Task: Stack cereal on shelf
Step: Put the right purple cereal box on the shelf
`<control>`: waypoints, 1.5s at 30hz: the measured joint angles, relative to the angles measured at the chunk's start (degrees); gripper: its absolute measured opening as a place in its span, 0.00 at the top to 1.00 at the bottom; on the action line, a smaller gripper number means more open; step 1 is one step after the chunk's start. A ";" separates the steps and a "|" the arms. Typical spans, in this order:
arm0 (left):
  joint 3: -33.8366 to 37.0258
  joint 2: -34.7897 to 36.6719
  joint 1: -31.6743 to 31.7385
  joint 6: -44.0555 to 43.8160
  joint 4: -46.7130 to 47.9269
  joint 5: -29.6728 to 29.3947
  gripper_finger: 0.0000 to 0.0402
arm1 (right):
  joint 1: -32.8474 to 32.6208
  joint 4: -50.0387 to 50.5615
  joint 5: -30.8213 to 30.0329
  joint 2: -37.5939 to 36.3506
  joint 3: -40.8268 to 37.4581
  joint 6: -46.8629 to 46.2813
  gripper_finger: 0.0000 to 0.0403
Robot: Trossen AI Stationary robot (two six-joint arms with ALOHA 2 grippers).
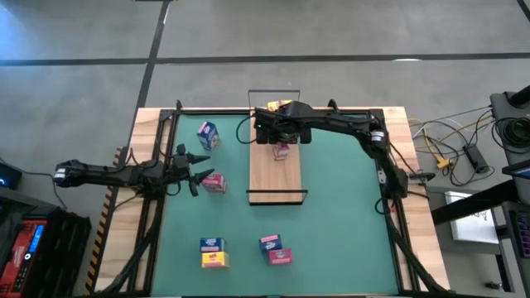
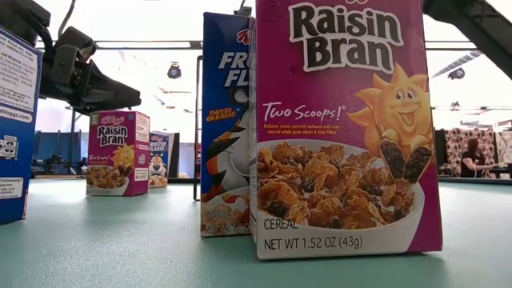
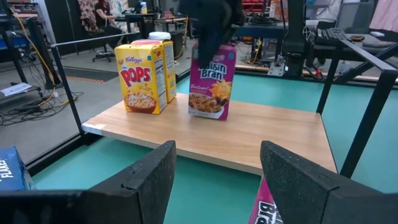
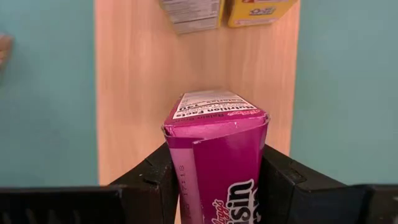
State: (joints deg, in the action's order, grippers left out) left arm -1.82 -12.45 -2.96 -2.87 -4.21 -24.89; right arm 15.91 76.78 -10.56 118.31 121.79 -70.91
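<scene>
The shelf (image 1: 277, 170) is a light wooden plank with black wire frames at its short ends, lying mid-table. Two yellow cereal boxes (image 3: 146, 78) stand at its far end. My right gripper (image 1: 281, 136) hangs over the plank, shut on a magenta Raisin Bran box (image 3: 211, 84) beside the yellow ones. My left gripper (image 1: 197, 174) waits open at the table's left. Another magenta box (image 1: 216, 183) stands on the table just ahead of its fingertips. My right gripper pinches the magenta box between its two fingers, on two opposite sides (image 4: 177, 177) at its upper end. The fingers come from above, pointing steeply down. The box hangs upright below them, its lower end (image 3: 208, 114) at the plank; whether it rests there cannot be told.
A blue box (image 1: 208, 135) stands on the green table left of the shelf. Near the front edge stand a blue and yellow pair (image 1: 213, 252) and a blue and magenta pair (image 1: 275, 248). The wire frame (image 1: 277, 199) closes the shelf's near end.
</scene>
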 joint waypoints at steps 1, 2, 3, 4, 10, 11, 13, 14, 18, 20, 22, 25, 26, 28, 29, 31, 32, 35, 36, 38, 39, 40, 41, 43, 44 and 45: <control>0.00 0.00 0.00 0.00 0.00 0.00 0.46 | 0.29 0.94 0.01 0.98 1.39 -0.03 0.64; 0.02 0.00 0.00 0.00 0.00 0.00 0.46 | 0.57 1.91 0.10 1.84 2.72 -0.06 0.64; 0.00 0.00 0.00 0.02 0.00 -0.01 0.46 | 0.77 2.56 0.10 2.66 3.95 -0.04 0.64; 0.00 0.00 0.00 0.01 0.00 0.00 0.46 | 1.00 2.85 0.10 3.39 5.00 0.07 0.64; 0.00 -0.07 0.00 0.00 0.02 -0.02 0.46 | 1.80 3.35 0.12 5.76 9.32 0.92 0.64; 0.00 -0.07 0.00 0.01 0.00 -0.01 0.46 | 1.94 3.07 0.06 5.74 9.32 0.88 0.64; 0.00 -0.07 0.00 0.02 0.01 0.00 0.46 | 2.14 3.06 0.08 5.69 9.32 0.38 0.64; 0.00 -0.07 0.00 0.00 0.00 0.00 0.46 | 2.27 3.06 0.11 5.68 9.32 0.38 0.64; 0.00 -0.07 0.00 0.01 0.00 -0.01 0.46 | 2.51 3.05 0.08 5.61 9.32 0.42 0.64; 0.02 -0.09 0.00 0.00 0.00 -0.02 0.46 | 2.53 2.98 0.06 5.61 9.12 0.39 0.64; 0.00 -0.09 0.00 0.02 0.00 0.00 0.46 | 2.53 2.77 -0.02 5.60 8.92 0.42 0.64; 0.00 -0.09 0.00 0.01 0.00 0.00 0.46 | 2.75 2.62 0.00 5.59 8.89 0.45 0.64; 0.00 -0.09 0.00 0.01 0.00 0.00 0.46 | 2.80 2.54 0.04 5.59 8.89 0.58 0.64; 0.00 -0.09 0.00 0.02 0.00 -0.01 0.46 | 2.90 2.29 0.06 5.61 8.89 1.09 0.64; 0.00 -0.09 0.00 0.02 0.00 0.00 0.46 | 2.93 2.23 0.06 5.59 8.86 1.11 0.64; 0.02 -0.09 0.00 0.00 0.00 -0.02 0.46 | 3.07 2.15 0.03 5.60 8.86 1.14 0.64; 0.01 -0.09 0.00 0.01 0.00 -0.01 0.46 | 3.18 2.13 0.04 5.59 8.86 1.21 0.64; 0.01 -0.09 0.00 0.02 0.00 0.00 0.46 | 3.57 2.04 0.04 5.59 8.82 1.76 0.61; 0.00 -0.09 0.00 0.00 0.00 0.00 0.46 | 3.64 1.97 -0.08 5.59 8.74 1.85 0.60; 0.00 -0.09 0.00 0.02 0.00 -0.02 0.46 | 3.71 1.72 -0.49 5.59 8.64 2.04 0.57; 0.01 -0.09 0.00 0.00 0.00 -0.01 0.46 | 3.71 1.65 -0.72 5.59 8.61 2.24 0.55; 0.00 -0.09 0.00 0.01 0.00 0.00 0.46 | 3.68 1.57 -1.01 5.59 8.60 2.66 0.54; 0.02 -0.09 0.00 0.01 0.00 -0.01 0.46 | 3.64 1.40 -1.05 5.59 8.60 2.90 0.52; 0.00 -0.09 0.00 0.00 0.00 0.00 0.46 | 3.64 0.63 -0.99 5.59 8.58 3.64 0.49; 0.01 -0.09 0.00 0.00 0.01 -0.01 0.46 | 3.64 0.49 -0.95 5.59 8.64 4.03 0.48; 0.00 -0.09 0.00 0.00 0.00 -0.01 0.46 | 3.61 0.53 -0.64 5.59 8.70 4.09 0.47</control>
State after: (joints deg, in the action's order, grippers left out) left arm -1.83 -12.53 -2.96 -2.87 -4.21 -24.90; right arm 19.51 77.31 -11.20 123.90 130.49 -66.83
